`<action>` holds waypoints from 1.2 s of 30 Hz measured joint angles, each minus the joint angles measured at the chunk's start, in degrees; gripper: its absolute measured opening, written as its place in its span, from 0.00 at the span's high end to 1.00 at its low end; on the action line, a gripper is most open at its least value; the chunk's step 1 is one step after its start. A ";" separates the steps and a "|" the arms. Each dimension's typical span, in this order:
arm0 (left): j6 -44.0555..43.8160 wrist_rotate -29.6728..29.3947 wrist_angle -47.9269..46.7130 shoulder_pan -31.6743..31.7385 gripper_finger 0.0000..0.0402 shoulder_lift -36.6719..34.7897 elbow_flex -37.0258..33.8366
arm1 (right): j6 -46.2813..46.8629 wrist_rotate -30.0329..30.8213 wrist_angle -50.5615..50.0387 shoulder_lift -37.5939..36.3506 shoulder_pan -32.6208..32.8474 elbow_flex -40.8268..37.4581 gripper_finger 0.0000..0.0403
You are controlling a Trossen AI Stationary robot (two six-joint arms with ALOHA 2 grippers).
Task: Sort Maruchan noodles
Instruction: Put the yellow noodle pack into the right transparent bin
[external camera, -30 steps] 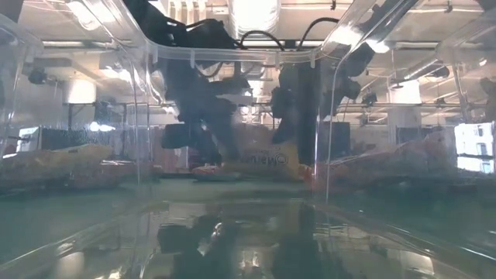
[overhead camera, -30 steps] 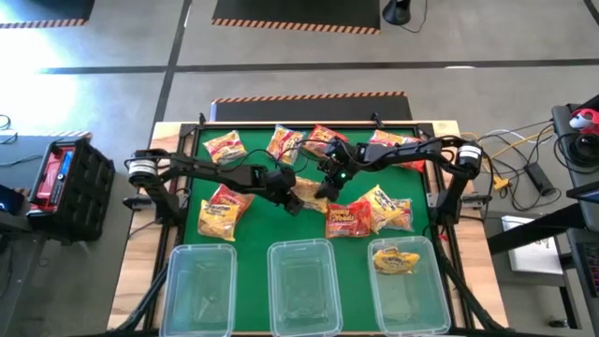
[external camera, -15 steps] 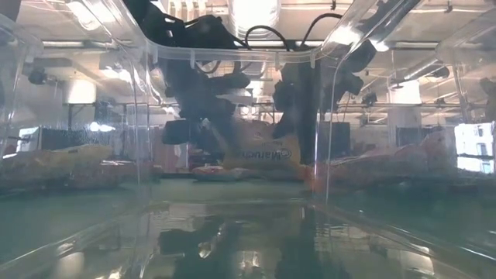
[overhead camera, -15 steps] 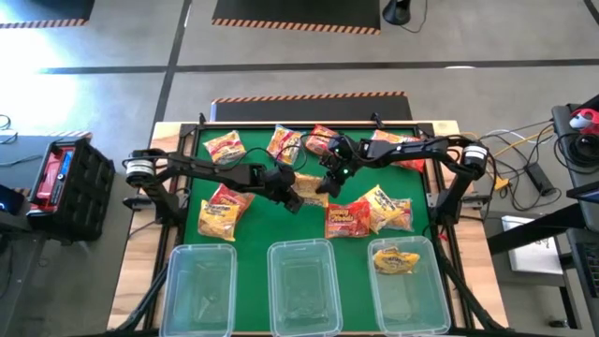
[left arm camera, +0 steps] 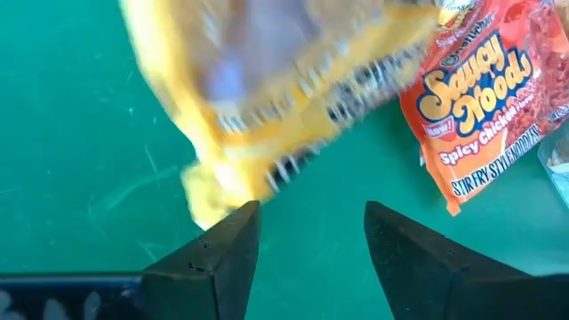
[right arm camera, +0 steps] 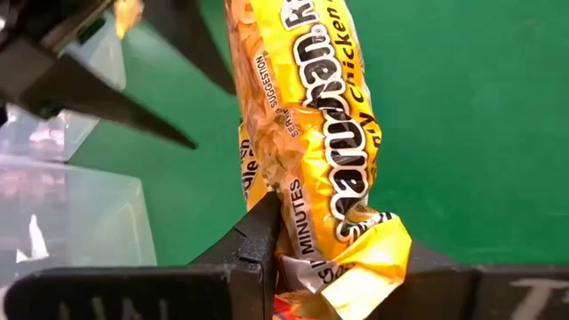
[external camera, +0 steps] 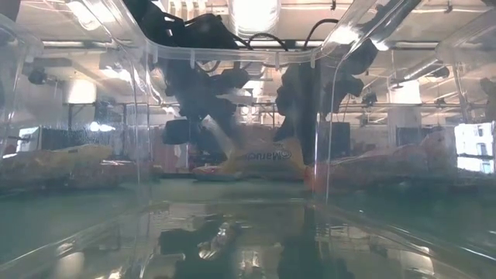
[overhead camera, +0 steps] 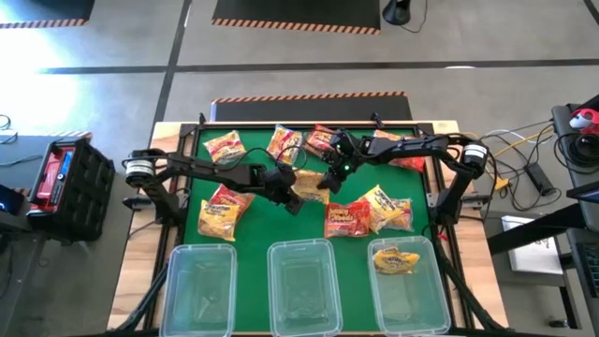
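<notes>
A yellow Maruchan chicken packet point(right arm camera: 311, 133) hangs over the middle of the green mat, with my right gripper point(right arm camera: 342, 251) shut on its lower end. In the high view this packet point(overhead camera: 309, 186) sits between my right gripper point(overhead camera: 329, 174) and my left gripper point(overhead camera: 296, 195). The left gripper point(left arm camera: 311, 218) is open with nothing between its fingers, and the yellow packet point(left arm camera: 276, 89) shows blurred just beyond them. Other noodle packets lie on the mat: two at the back left point(overhead camera: 225, 146) point(overhead camera: 284, 142), two front left point(overhead camera: 220, 211), and a red one point(overhead camera: 348, 218) front centre.
Three clear bins stand along the front edge: left point(overhead camera: 201, 285), middle point(overhead camera: 302, 285) and right point(overhead camera: 432, 290). A yellow packet point(overhead camera: 397, 259) lies in the right bin. More packets lie at the back right point(overhead camera: 398, 150) and right of centre point(overhead camera: 386, 208). A red Saucy Noods packet point(left arm camera: 484, 107) lies beside the left gripper.
The left gripper has opened and let go of the yellow packet. The right gripper keeps its hold and has drawn the packet slightly toward the back of the table.
</notes>
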 joint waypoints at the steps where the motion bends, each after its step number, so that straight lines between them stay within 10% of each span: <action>1: 0.00 0.00 -0.04 0.00 0.51 0.00 0.00 | 0.00 0.09 -0.01 0.00 -0.28 0.00 0.81; 20: 4.17 -0.29 1.45 0.23 0.40 -0.98 0.00 | -9.40 0.94 -15.92 -4.36 -3.34 0.00 0.81; 36: 35.22 -13.16 14.01 1.16 0.40 -5.48 0.37 | -15.91 3.82 -26.06 -18.51 -3.17 0.00 0.81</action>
